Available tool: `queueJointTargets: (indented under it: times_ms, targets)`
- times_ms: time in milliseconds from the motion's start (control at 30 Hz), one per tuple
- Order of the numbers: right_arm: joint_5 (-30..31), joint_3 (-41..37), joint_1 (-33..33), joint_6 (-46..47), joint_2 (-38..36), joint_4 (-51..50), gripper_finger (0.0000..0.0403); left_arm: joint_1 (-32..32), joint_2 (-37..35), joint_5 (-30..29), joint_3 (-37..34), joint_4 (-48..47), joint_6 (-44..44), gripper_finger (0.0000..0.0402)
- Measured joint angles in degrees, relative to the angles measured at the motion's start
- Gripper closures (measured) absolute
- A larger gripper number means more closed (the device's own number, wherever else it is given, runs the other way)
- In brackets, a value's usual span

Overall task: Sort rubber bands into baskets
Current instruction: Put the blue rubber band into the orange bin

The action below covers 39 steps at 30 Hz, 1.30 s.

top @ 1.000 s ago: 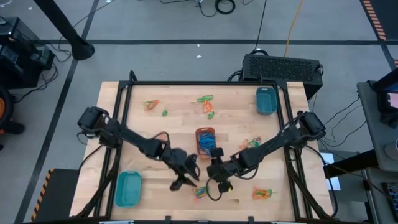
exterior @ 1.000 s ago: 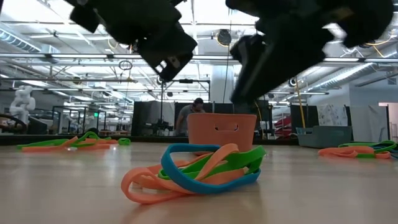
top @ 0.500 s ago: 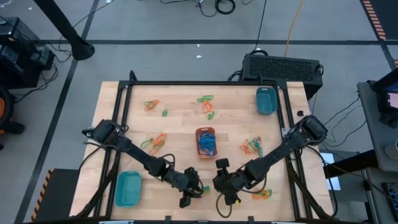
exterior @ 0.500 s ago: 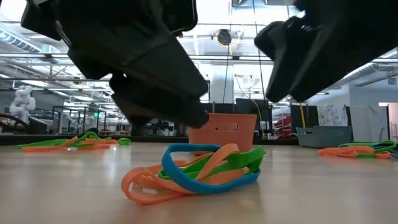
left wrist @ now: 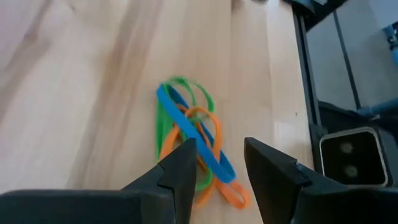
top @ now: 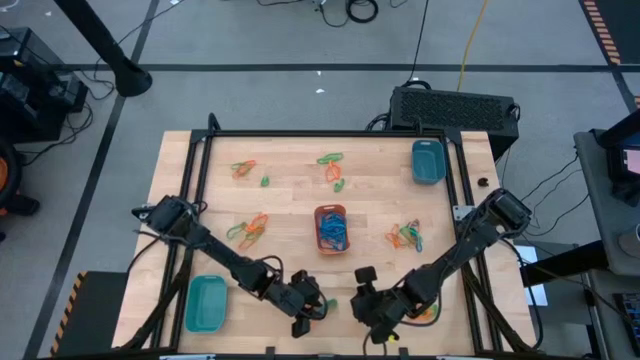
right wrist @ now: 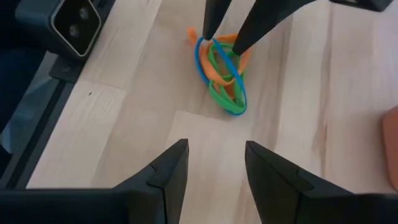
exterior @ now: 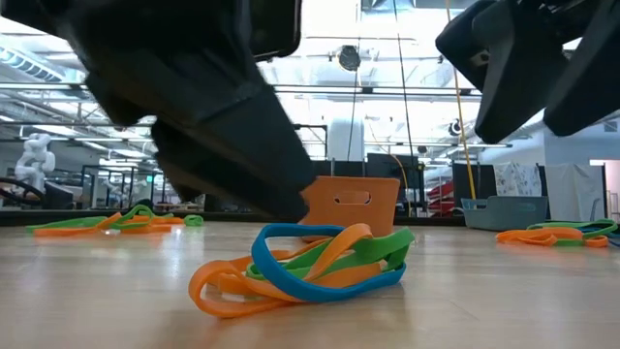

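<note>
A tangle of orange, blue and green rubber bands (left wrist: 193,149) lies on the wooden table near its front edge; it also shows in the low view (exterior: 300,271) and the right wrist view (right wrist: 222,71). My left gripper (left wrist: 219,149) is open, low over the tangle, with one finger on each side of its near end. My right gripper (right wrist: 214,155) is open and empty over bare wood to the right of the tangle. The orange basket (top: 331,228) at the table's middle holds several bands. One teal basket (top: 207,303) sits front left, the other teal basket (top: 428,161) back right. My left gripper stands with its open fingers (right wrist: 208,28) slanting down over one end of the tangle (right wrist: 211,43), which lies flat on the table. I cannot tell whether the fingertips touch the bands.
More band clusters lie at the back left (top: 243,168), back middle (top: 332,165), left of the orange basket (top: 250,230), right of it (top: 405,235) and front right (top: 425,312). The two arms' grippers are close together near the table's front edge.
Both grippers have gone toward the table's near edge, the left one also down. The left one has come to the tangle, and the right one has passed to the tangle's right. The tangle has stayed where it was.
</note>
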Motion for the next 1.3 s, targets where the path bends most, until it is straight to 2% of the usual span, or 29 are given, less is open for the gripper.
queueJointTargets:
  times_ms: [333, 1300]
  targets:
    - [0.07, 0.00, -0.25, -0.18, 0.00, 0.17, 0.0252, -0.74, 0.00, -3.28, 0.02, -1.72, -0.03, 0.0260]
    - [0.02, 0.00, -0.33, 0.02, 0.00, 0.25, 0.0252, -0.74, 1.98, -4.98, 0.00, -2.05, -3.97, 0.0260]
